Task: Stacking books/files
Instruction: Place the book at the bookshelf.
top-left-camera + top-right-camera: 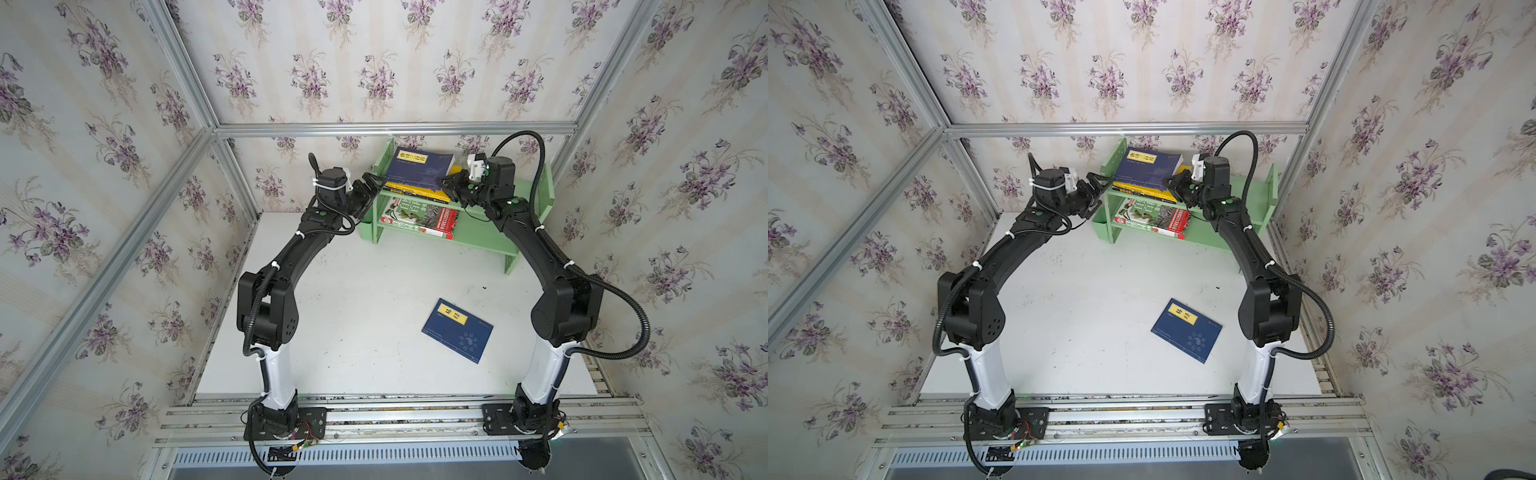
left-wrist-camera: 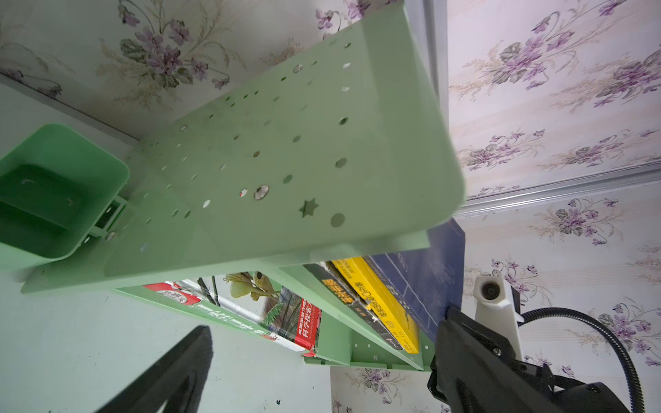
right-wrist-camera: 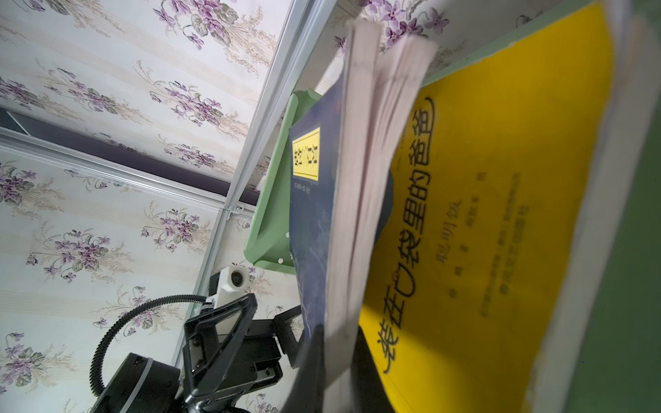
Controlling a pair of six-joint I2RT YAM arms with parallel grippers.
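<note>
Navy book point(image 1: 417, 164), topmost on the shelf's point(image 1: 542, 191) upper tier, lies long axis left-right, right end clamped in the right pincer point(image 1: 446, 183); left pincer point(image 1: 366, 191) stands apart at the left end.

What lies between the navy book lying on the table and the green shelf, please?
Only bare white table, with a few dark specks, separates the navy book from the green shelf; both top views show it.

I observed the perforated shelf panel point(image 2: 286, 150) filling the view. Beyond it, the yellow book point(image 2: 379, 304) lay stacked between the black book point(image 2: 341, 295) and the navy book point(image 2: 425, 275).
</note>
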